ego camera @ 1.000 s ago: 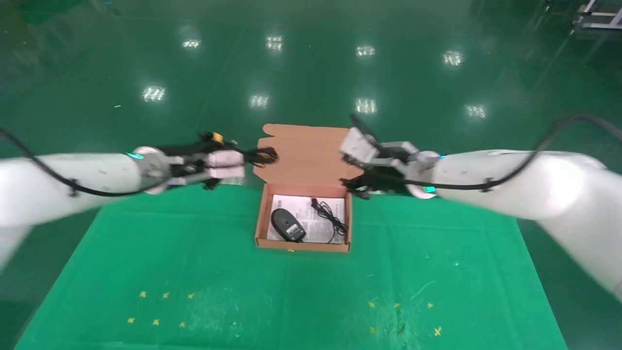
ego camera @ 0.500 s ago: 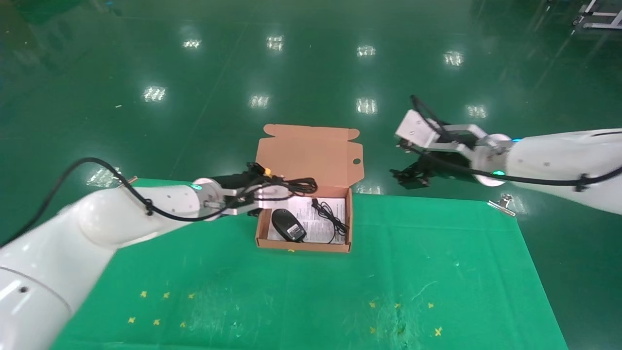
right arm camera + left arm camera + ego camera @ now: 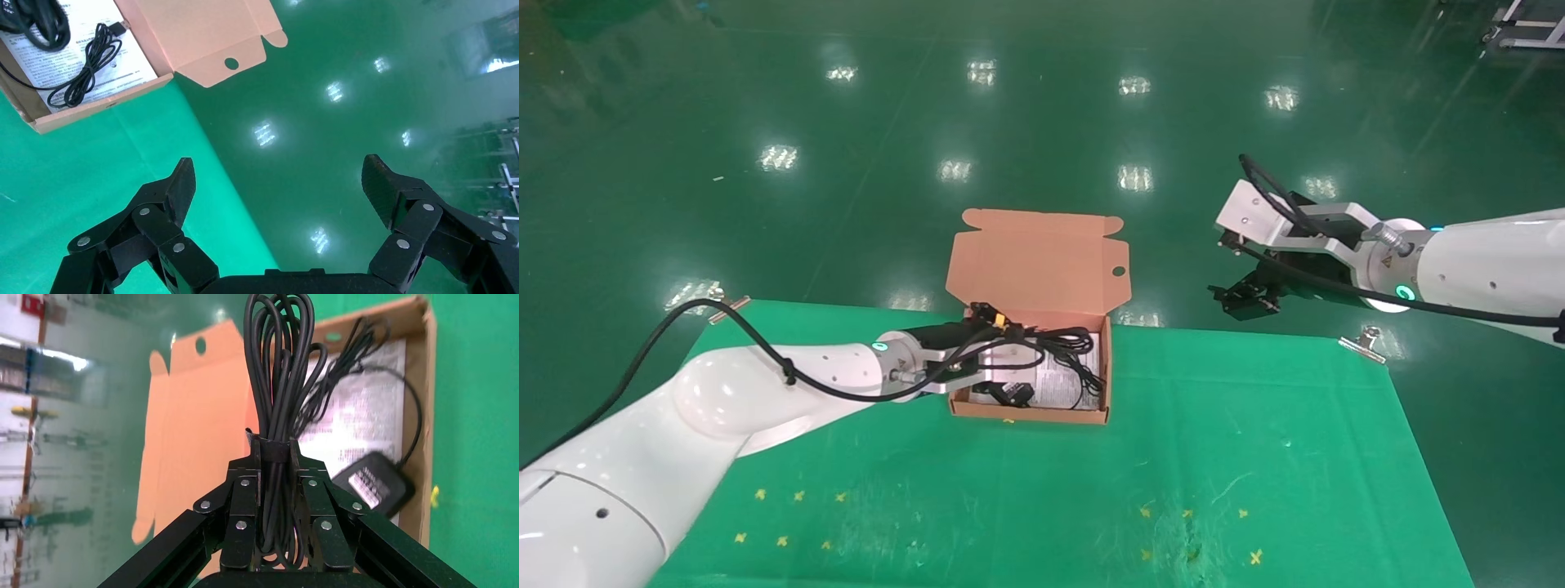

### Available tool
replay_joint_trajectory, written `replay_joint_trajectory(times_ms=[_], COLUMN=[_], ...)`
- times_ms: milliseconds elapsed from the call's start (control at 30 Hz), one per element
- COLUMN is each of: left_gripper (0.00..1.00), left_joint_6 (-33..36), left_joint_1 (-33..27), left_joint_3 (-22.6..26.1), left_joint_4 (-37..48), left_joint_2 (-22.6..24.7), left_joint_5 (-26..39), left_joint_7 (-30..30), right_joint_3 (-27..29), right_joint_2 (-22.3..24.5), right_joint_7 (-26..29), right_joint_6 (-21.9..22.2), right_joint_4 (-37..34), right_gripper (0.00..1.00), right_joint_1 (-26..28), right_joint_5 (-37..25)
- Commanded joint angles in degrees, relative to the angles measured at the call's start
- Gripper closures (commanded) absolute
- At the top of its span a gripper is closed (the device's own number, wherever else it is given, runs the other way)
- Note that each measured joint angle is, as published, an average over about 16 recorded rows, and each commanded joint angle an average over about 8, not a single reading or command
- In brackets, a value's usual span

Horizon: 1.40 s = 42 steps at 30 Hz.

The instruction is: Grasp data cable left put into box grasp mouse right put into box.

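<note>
The salmon-orange box [image 3: 1027,412] stands open at the table's far middle, lid [image 3: 1035,263] raised. The black mouse [image 3: 1009,394] lies inside on the white leaflet [image 3: 1065,377], partly hidden by my left gripper, its cord [image 3: 1083,374] coiled beside it. My left gripper [image 3: 1003,347] is shut on the data cable [image 3: 1054,339] and holds the looped bundle just over the box. The left wrist view shows the gripper [image 3: 273,447] clamped on the bundle [image 3: 278,386] above the mouse [image 3: 373,490]. My right gripper [image 3: 1243,299] is open and empty, raised beyond the table's far right edge.
The green cloth table [image 3: 1042,490] carries small yellow marks near the front. A metal clip [image 3: 1365,341] sits at its far right corner. In the right wrist view the open gripper [image 3: 278,177] hangs over the shiny green floor, with the box [image 3: 92,107] off to one side.
My left arm has swung in and down, carrying the data cable from beside the lid to over the box. My right arm has pulled away from the box to the right.
</note>
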Motion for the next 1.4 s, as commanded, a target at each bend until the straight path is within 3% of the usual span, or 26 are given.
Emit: replay_joint_trajectory(times_ms=[33, 167, 200, 767, 1000, 1200, 1400], left_gripper=[0.54, 0.04, 0.00, 0.00, 0.00, 0.00, 0.00], left_joint_6=[0.1, 0.6, 0.7, 0.5, -5.0, -9.0, -7.6], left_joint_1=[0.1, 0.1, 0.1, -0.1, -3.3, -5.2, -4.3], left_joint_3=[1.0, 1.8, 1.9, 1.6, 0.8, 0.4, -0.8], left_joint_4=[-0.1, 0.2, 0.2, -0.8, -1.2, -0.4, -2.0], left_joint_2=[0.0, 0.1, 0.1, -0.9, -1.8, -1.5, -3.1], left_joint_5=[-2.1, -4.4, -4.7, -3.8, -3.9, -3.9, -6.1], left_joint_7=[0.9, 1.3, 1.3, 1.1, 1.0, 1.3, -0.7], right_joint_3=[0.0, -0.1, -0.1, 0.0, 0.9, 0.8, 2.9], right_joint_2=[0.1, 0.4, 0.4, 0.2, 0.5, 1.1, 1.9], right_joint_7=[1.3, 2.1, 2.2, 1.9, 1.3, -1.0, -3.4], right_joint_6=[-0.1, -0.3, -0.4, -0.2, 0.7, -0.5, -2.9], right_joint_4=[0.7, 1.4, 1.5, 1.1, 1.6, 3.8, 5.0], right_gripper=[0.00, 0.00, 0.00, 0.00, 0.00, 0.00, 0.00], right_joint_1=[-0.1, 0.0, 0.0, 0.0, 2.1, 3.8, 2.6], right_joint_5=[-1.1, -2.0, -2.1, -1.7, -2.3, -2.7, -0.2])
